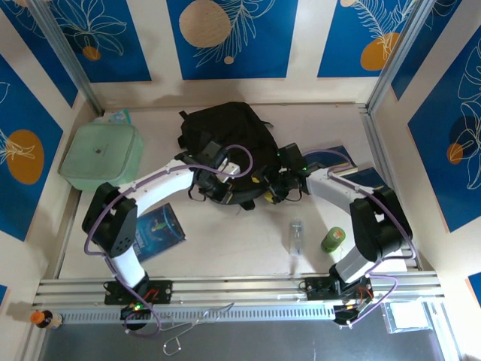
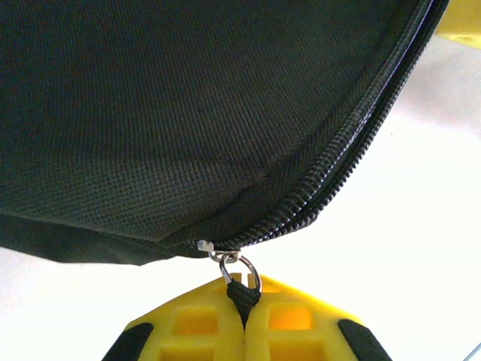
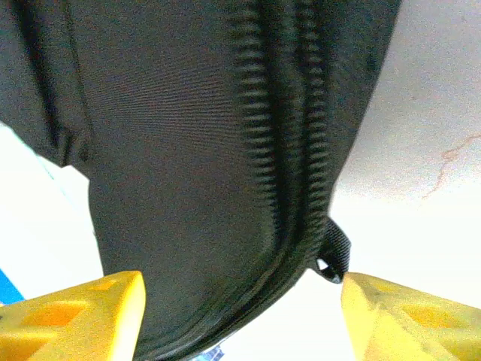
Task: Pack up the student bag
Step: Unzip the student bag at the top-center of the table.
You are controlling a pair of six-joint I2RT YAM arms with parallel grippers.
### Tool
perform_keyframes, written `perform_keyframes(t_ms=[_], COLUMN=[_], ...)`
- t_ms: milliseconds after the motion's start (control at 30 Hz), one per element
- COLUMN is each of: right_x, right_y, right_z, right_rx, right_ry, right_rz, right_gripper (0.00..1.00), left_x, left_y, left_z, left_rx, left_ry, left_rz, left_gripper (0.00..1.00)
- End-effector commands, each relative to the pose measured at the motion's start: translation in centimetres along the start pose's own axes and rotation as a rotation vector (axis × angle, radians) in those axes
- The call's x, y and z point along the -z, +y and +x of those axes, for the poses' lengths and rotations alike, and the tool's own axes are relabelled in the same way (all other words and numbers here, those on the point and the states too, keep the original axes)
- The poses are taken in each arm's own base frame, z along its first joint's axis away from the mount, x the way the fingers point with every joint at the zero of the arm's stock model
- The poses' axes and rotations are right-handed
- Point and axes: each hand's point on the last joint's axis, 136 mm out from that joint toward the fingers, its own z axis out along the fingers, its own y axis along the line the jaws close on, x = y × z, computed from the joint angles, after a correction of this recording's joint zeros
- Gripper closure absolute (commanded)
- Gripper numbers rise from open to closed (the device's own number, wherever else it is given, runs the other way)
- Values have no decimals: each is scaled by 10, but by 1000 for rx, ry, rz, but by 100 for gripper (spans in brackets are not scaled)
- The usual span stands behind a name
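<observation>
1. The student bag (image 1: pixel 225 139) is lying at the far middle of the worktop (image 1: pixel 225 252). Both arms are reaching over its near edge and hiding parts of that edge in the top view.
2. The left jaws are pinching shut on a black zip pull (image 2: pixel 240 299), and their yellow fingers (image 2: pixel 195 331) are pressing together with only a thin seam between them. The pull's lower end is disappearing into that seam.
3. A small metal ring (image 2: pixel 248 269) is linking the pull to the coiled zip (image 2: pixel 338 150), which is running out of the left wrist view at the top right.
4. The right jaws are standing open, with one yellow finger (image 3: pixel 83 312) on each side of the bag's edge (both are being cut off at the bottom of the view).
5. The bag's cloth is showing a coarse black weave, with ribbed zip teeth (image 3: pixel 263 128) and a small black loop (image 3: pixel 336 252) just beside one finger.
6. A pale green square lidded container (image 1: pixel 101 154) is sitting left of the bag. A blue book (image 1: pixel 159 232) is lying near left, partly behind the left arm.
7. A clear object (image 1: pixel 297 237), too small to identify, and a small green cylinder (image 1: pixel 333 239) are lying near right.
</observation>
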Motion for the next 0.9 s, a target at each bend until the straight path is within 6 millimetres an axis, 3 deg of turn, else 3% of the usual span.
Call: perform_keyframes(t_ms=[0, 100, 233, 333, 500, 867], right_x=[-12, -18, -13, -7, 1, 12], right_y=[-13, -15, -20, -21, -14, -9], right_z=[-4, -10, -22, -28, -30, -34], right_rx=[-59, -50, -23, -8, 21, 50], right_ry=[-16, -39, -119, -152, -164, -166], right_rz=[74, 100, 128, 129, 105, 62], right_gripper=[36, 52, 74, 85, 91, 93], left_x=[0, 1, 3, 2, -1, -6], left_y=[-5, 3, 29, 36, 45, 73], left_z=[21, 34, 51, 55, 51, 55], left_rx=[-2, 4, 7, 7, 7, 46], left_ry=[81, 127, 187, 198, 188, 201], left_rz=[14, -30, -174, -211, -251, -321], left_gripper=[100, 100, 100, 100, 100, 100])
